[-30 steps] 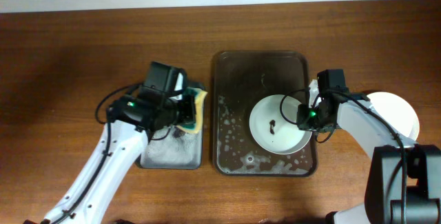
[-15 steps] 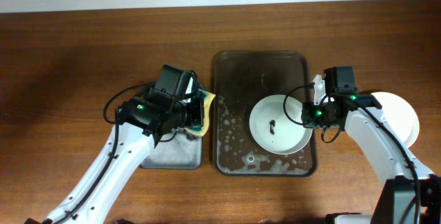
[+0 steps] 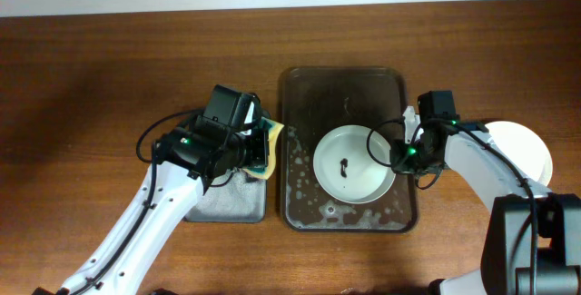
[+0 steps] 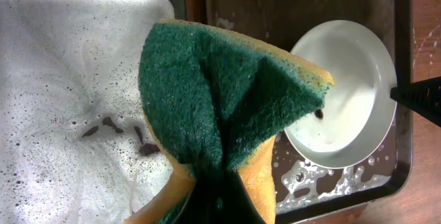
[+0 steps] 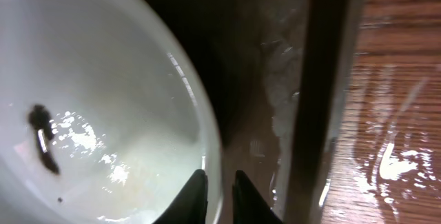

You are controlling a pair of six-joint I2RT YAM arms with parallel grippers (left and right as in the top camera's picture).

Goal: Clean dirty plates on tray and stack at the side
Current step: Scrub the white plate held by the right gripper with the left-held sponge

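Soft, even light fell from above in the overhead view, which was sharp throughout; the table (image 3: 91, 77) darkened into a broad shadow at its left, and the clean plate (image 3: 531, 145) at the right edge was blown out to flat white. In the left wrist view the sponge (image 4: 220, 107) was crisp, its base sunk in black shadow, while the suds (image 4: 62, 65) shone bright. The right wrist view was dimmer and softer: glare streaked the dirty plate (image 5: 89, 138) and the wet wood (image 5: 400, 162), and the right gripper (image 5: 219, 198) at the bottom edge was blurred
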